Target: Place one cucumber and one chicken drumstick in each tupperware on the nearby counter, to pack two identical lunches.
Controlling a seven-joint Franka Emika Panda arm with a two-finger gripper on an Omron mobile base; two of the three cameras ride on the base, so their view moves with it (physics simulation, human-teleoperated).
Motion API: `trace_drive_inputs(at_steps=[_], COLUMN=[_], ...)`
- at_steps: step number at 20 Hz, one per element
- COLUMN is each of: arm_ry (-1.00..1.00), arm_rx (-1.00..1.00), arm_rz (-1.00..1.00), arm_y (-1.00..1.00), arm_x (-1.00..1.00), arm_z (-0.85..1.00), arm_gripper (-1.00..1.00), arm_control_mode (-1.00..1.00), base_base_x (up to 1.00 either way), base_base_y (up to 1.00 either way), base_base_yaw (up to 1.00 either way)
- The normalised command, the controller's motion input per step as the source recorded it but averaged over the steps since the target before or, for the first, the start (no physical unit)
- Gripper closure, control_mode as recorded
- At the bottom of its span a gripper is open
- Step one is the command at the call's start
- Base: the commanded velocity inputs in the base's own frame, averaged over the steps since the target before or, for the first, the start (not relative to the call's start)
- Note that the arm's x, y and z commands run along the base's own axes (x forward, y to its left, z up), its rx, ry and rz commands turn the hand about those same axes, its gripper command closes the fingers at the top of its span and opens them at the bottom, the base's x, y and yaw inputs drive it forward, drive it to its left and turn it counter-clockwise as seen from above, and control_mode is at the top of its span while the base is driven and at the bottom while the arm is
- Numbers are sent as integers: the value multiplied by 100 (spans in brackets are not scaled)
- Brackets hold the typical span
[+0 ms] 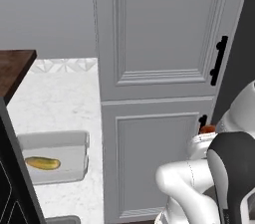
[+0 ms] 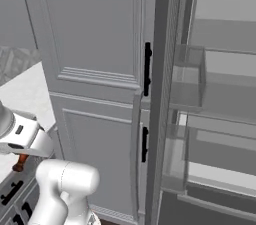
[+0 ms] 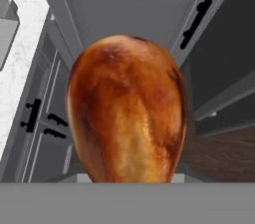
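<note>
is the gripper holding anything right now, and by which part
Yes, a chicken drumstick. Its fat browned end fills the hand view, so the gripper seems to hold the narrow bone end, though the contact itself is hidden.

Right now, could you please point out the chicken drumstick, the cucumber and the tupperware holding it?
chicken drumstick (image 3: pixel 127 113), hand view, middle of its browned meat.
cucumber (image 1: pixel 43 163), left base view, its middle.
tupperware (image 1: pixel 55 139), left base view, far rim.

My arm is glossy white with rounded links, a dark grey band wrapping one joint, and thin seam lines between the shells.
</note>
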Motion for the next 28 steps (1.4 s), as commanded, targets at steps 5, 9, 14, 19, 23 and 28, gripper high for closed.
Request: trace_drive_inputs(at_steps=[5,9,14,19,23,28], arm_ry=[0,0,0,0,0,0], arm_rx=[0,0,0,0,0,0], arm_rz=[0,0,0,0,0,0], arm_y=[0,0,0,0,0,0], arm_x=[0,0,0,0,0,0], arm_z=[0,0,0,0,0,0], arm_gripper=[100,100,100,100,100,100], arm_control_mode=[100,100,100,100,100,100], base_base_x=[16,7,1,0,2,0], base_base_y=[16,12,40,35,5,8], base_base_yaw=[30,35,27,25,11,5])
